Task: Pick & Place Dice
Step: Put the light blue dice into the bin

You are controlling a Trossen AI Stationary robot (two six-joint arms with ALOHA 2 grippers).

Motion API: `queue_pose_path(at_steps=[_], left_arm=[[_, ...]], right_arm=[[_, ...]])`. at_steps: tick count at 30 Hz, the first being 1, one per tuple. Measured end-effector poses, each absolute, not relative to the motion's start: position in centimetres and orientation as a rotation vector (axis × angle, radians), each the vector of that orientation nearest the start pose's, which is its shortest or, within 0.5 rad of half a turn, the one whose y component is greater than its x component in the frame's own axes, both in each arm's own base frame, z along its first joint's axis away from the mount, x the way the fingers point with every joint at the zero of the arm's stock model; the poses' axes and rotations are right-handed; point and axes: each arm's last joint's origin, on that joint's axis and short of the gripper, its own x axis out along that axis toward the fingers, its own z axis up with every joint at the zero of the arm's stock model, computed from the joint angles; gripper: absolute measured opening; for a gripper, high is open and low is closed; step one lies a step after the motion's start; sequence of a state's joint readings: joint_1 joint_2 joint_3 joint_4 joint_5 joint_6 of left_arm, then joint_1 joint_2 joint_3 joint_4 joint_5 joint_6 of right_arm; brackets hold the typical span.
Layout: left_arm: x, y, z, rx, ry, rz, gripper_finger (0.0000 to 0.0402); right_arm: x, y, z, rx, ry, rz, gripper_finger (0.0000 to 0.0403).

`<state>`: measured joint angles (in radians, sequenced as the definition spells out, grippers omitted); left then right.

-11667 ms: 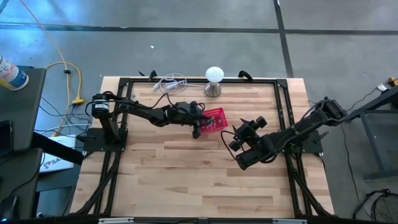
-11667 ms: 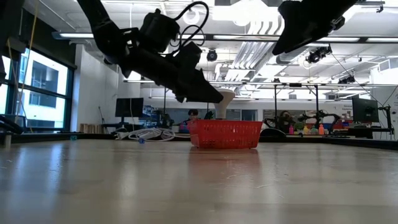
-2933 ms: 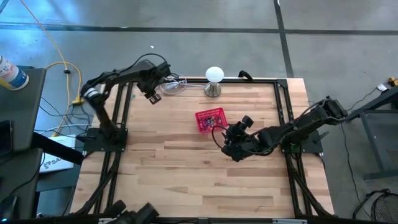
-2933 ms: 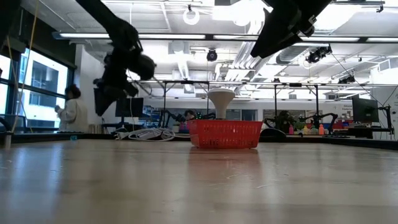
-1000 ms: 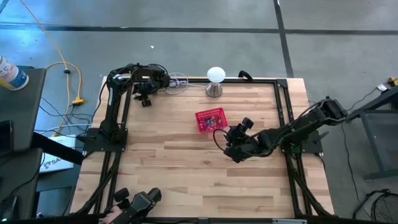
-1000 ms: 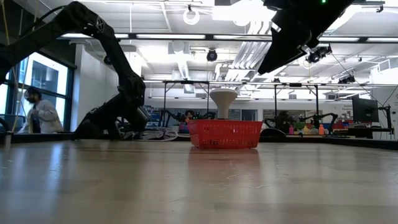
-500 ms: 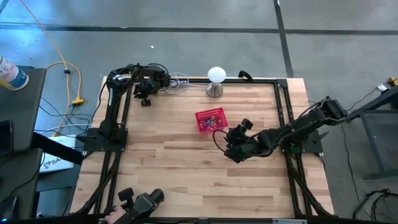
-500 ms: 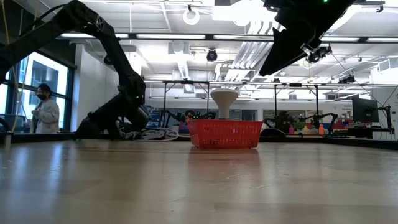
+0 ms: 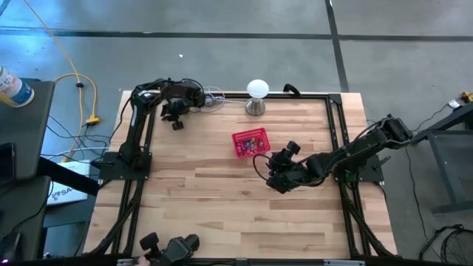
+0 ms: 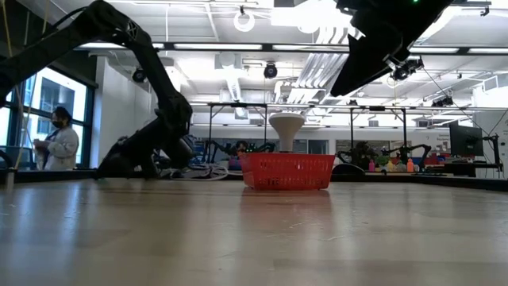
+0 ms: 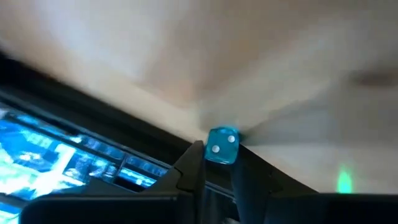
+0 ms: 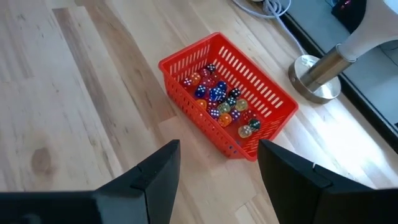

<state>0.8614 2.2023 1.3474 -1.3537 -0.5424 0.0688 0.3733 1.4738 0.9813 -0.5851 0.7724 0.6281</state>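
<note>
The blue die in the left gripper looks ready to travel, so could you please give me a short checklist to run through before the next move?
1. Blue die pinched between the left gripper's fingers: ok.
2. Left gripper position known: ok, at the far-left corner of the table, away from the red basket.
3. Basket upright and open to receive: ok, its mouth faces up with many dice inside.
4. Right gripper free: ok, open, holding nothing, looking down on the basket.
5. Path to the basket free of the lamp: cannot tell; it stands close behind the basket.
</note>
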Motion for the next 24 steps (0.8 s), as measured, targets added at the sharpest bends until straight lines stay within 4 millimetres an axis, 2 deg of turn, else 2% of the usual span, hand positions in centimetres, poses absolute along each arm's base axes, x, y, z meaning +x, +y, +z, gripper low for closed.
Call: queue_pose_path(at_steps=[4, 8, 18, 24], left_arm=[[21.3, 24.3, 10.3, -0.359, 2.312, 0.616, 0.0053], [22.5, 22.9, 12.1, -0.468, 2.187, 0.519, 0.0053], [23.8, 19.3, 17.8, -0.352, 2.084, 0.527, 0.0053], [24.9, 15.8, 22.4, -0.361, 1.809, 0.429, 0.0053]], right_arm=[[26.9, 8.4, 22.5, 0.000, 0.755, -0.597, 0.0205], [26.9, 8.5, 22.4, 0.016, 0.773, -0.572, 0.0205], [27.0, 8.6, 22.5, 0.034, 0.766, -0.555, 0.0205], [27.0, 8.6, 22.5, 0.034, 0.765, -0.555, 0.0205]])
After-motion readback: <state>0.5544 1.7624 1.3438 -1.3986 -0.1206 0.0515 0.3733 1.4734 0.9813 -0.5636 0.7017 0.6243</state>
